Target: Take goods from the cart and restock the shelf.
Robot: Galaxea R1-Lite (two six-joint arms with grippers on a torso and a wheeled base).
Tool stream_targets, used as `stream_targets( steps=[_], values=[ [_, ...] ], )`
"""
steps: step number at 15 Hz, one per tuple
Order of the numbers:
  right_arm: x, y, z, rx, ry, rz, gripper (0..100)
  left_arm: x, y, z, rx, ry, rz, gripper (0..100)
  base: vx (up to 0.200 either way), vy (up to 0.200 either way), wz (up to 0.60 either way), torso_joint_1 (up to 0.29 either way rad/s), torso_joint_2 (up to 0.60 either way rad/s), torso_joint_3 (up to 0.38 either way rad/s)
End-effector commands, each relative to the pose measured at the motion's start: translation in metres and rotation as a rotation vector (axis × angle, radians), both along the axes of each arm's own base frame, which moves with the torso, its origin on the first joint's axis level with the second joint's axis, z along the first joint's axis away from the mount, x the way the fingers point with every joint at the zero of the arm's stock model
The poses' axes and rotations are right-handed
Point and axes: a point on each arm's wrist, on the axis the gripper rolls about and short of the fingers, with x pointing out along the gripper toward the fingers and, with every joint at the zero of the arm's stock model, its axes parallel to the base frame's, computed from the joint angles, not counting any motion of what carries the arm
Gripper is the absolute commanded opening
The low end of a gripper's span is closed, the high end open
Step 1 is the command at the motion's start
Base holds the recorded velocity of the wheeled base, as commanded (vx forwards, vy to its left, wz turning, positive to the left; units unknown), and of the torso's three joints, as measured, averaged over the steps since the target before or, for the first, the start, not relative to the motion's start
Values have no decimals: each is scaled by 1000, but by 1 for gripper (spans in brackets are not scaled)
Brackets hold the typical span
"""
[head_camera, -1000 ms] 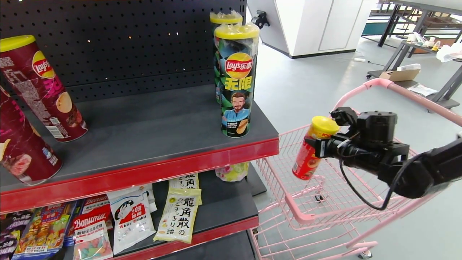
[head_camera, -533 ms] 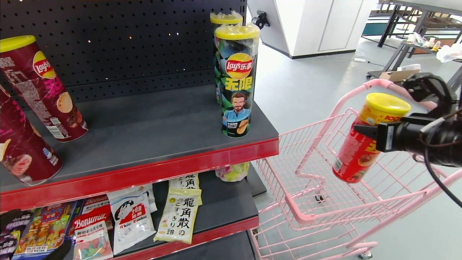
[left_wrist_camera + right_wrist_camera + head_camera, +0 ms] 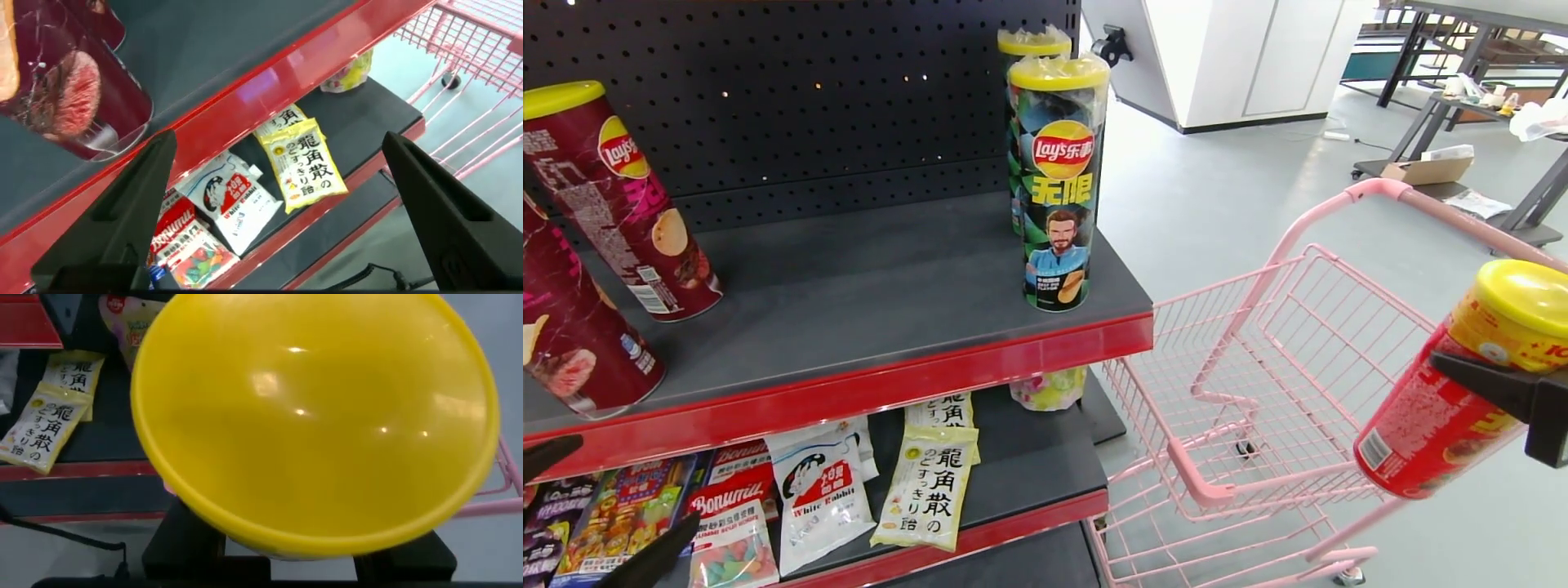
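A red chip can with a yellow lid hangs tilted above the pink cart's right side, and my right gripper is shut on its upper part. In the right wrist view the can's yellow lid is seen from above. Low at the left, in front of the lower shelf, my left gripper is open and holds nothing. From the left wrist, that gripper has its fingers spread before the red shelf edge. The grey upper shelf has bare room in its middle.
Two green chip cans stand at the upper shelf's right end. Two maroon cans stand at its left. Snack packets lie on the lower shelf. Grey floor lies to the right, with tables far behind.
My right gripper has carried the red can up out of the cart and to the right, closer to the head camera. The left gripper's fingers have come into view at the lower left.
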Motion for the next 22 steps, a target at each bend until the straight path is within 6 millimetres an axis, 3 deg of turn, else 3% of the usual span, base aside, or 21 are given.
stream_targets(
  steps=[1, 6, 11, 22],
  values=[
    [-10, -3, 1, 8, -28, 0, 0, 2, -1, 0, 4, 7, 0, 100, -200, 0, 0, 2, 2, 2],
    [-16, -5, -6, 5, -19, -6, 0, 1, 0, -3, 21, 10, -6, 100, -200, 0, 0, 0, 2, 3],
    [-15, -5, -8, 2, -8, -4, 0, 1, 0, -2, 40, 2, -11, 100, 0, 0, 0, 28, -82, -50],
    [-6, -3, -6, -4, 0, -12, 0, -1, 0, -1, 50, -13, -11, 100, 0, 0, 0, 167, -429, -262]
  ],
)
